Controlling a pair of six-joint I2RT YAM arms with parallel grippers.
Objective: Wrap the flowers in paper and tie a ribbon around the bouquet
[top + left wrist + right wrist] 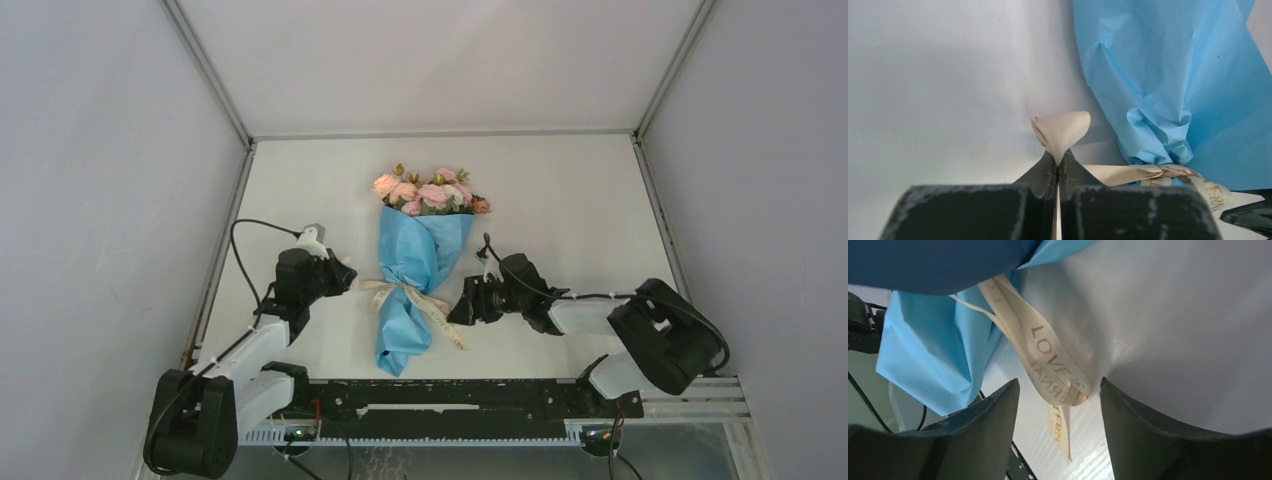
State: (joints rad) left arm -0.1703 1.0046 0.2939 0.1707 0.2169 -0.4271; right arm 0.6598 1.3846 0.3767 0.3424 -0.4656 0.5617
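While the left fingers (1040,172) clamp the ribbon (1063,131), the right fingers (995,412) gape around its soft, slippery tail — best pinched near the tip.

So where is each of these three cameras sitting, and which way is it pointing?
Top external: fixed above and behind, looking down at the table and bouquet; left arm and right arm both show, bases nearest.
Left wrist: rides the left arm, looking along the left end effector, shut on a ribbon end, blue paper beyond.
Right wrist: rides the right arm, looking through the open right end effector at the printed ribbon.
Shared: both wrist views show the ribbon and paper, from opposite sides.
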